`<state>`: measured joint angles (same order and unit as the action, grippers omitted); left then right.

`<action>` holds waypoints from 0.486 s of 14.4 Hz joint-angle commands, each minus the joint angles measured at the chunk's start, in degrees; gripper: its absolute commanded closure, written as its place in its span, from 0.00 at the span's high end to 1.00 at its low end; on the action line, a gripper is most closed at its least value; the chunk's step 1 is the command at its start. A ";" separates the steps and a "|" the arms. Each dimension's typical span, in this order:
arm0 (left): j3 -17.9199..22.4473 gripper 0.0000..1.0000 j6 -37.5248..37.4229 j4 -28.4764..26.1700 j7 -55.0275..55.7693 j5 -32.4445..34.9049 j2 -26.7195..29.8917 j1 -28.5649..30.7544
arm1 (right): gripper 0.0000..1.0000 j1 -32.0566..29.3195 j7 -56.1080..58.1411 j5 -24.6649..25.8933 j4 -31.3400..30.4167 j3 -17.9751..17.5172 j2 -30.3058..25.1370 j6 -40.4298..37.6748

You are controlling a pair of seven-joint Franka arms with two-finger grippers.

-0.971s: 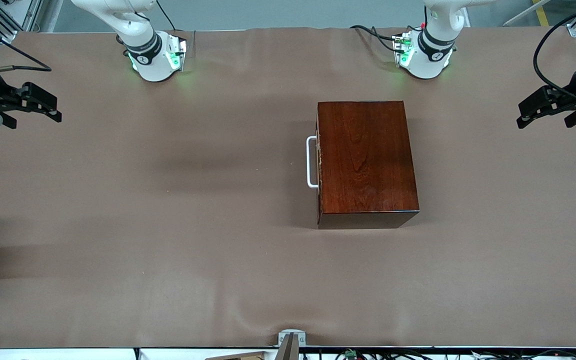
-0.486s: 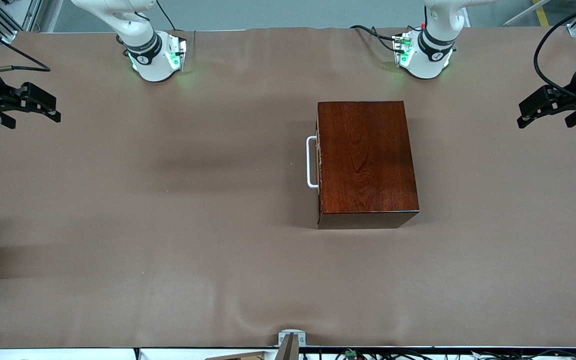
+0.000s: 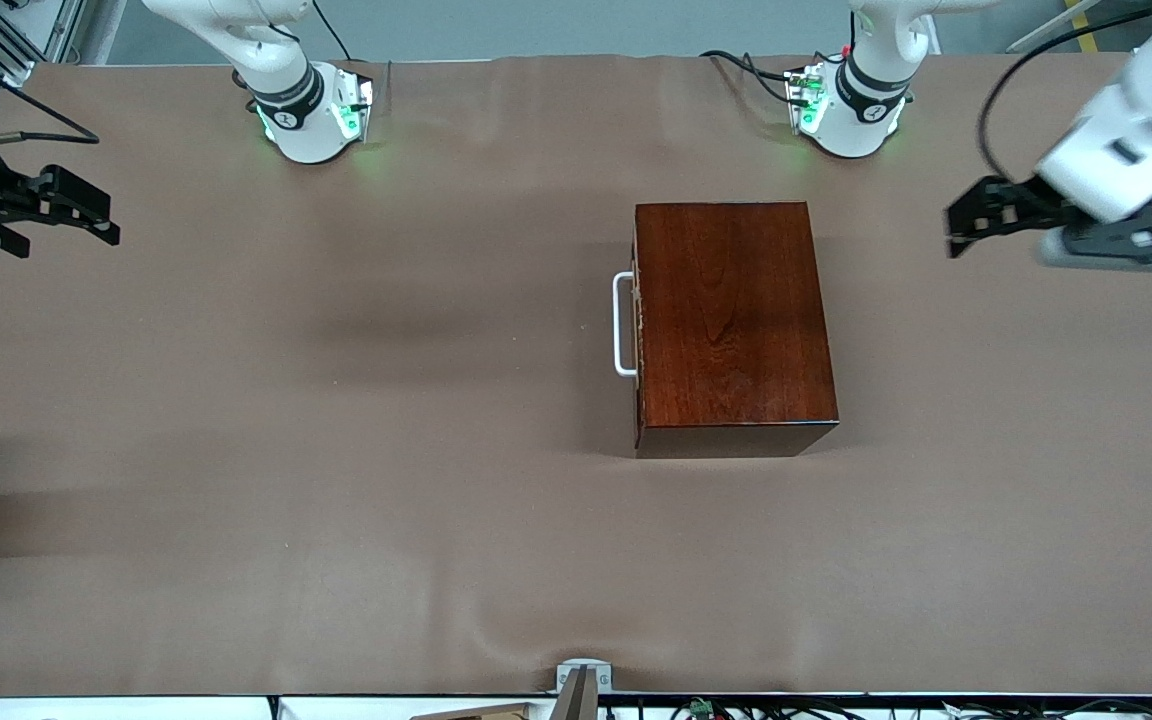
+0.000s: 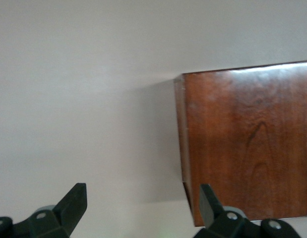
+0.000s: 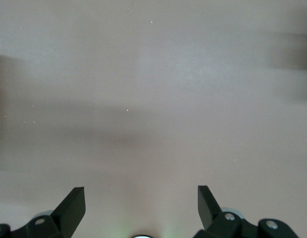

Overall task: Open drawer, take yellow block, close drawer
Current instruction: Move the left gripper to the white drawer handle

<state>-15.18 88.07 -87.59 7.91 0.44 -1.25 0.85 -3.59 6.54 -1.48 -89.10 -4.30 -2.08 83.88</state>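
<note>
The wooden box sits toward the left arm's end of the brown table, long axis running twelve to six in the front view. Its drawer is shut, the white handle facing nine o'clock, toward the right arm's end. The left gripper hangs over bare table at the box's two o'clock, fingers spread and empty, pointing at nine. The right gripper hovers at the table's nine o'clock edge, fingers spread, empty, pointing at three.
</note>
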 commanded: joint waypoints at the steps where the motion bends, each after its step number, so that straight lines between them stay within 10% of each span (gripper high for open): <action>1: -1.16 1.00 -1.06 4.78 5.34 3.06 -4.19 -5.48 | 1.00 -0.45 0.57 0.33 -0.11 -0.27 -0.65 0.14; 7: -0.73 1.00 -1.15 12.42 15.45 6.59 -15.08 -19.81 | 1.00 0.16 0.31 0.33 0.77 -0.44 0.23 0.14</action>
<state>-16.33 88.17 -80.78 20.43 5.51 -11.45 -16.08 -3.51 6.55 -1.42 -89.09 -4.43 -2.06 84.17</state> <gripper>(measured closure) 0.000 0.000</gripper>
